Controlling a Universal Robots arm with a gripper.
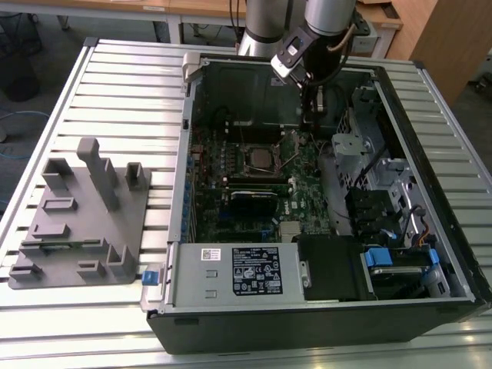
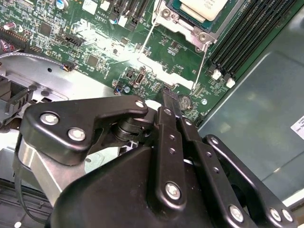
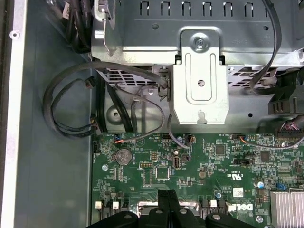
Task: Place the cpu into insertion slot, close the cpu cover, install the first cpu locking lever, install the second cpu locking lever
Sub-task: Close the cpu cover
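Hovering my gripper (image 2: 169, 96) above the motherboard (image 3: 204, 171) near the insertion slot (image 2: 183, 28), I read its fingers as pressed together; the cpu (image 2: 204, 7) lies in that slot.

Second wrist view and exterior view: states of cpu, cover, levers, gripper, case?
cpu: seated in the insertion slot.
cpu cover: looks down around the cpu.
locking levers: both swung out, unlatched.
gripper: shut, empty, above the board.
computer case: side open.
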